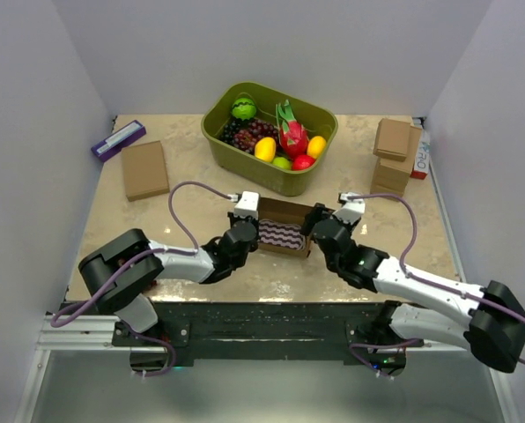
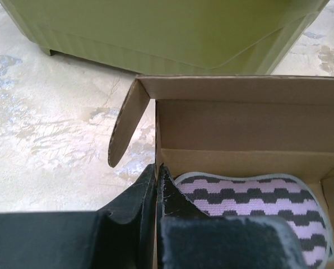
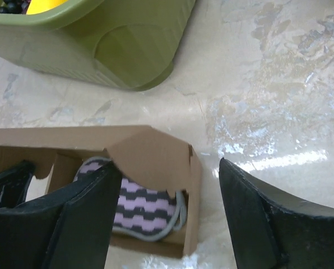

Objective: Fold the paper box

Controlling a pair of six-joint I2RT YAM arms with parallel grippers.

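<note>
The left gripper [image 2: 156,175] is seen clamped shut on the left wall of the paper box [image 2: 240,123], low in the frame. The right gripper [image 3: 168,166] is spread wide astride the box's right wall, with nothing gripped. The box is placed mid-frame in the top view, just below the green bin [image 1: 262,176].
</note>
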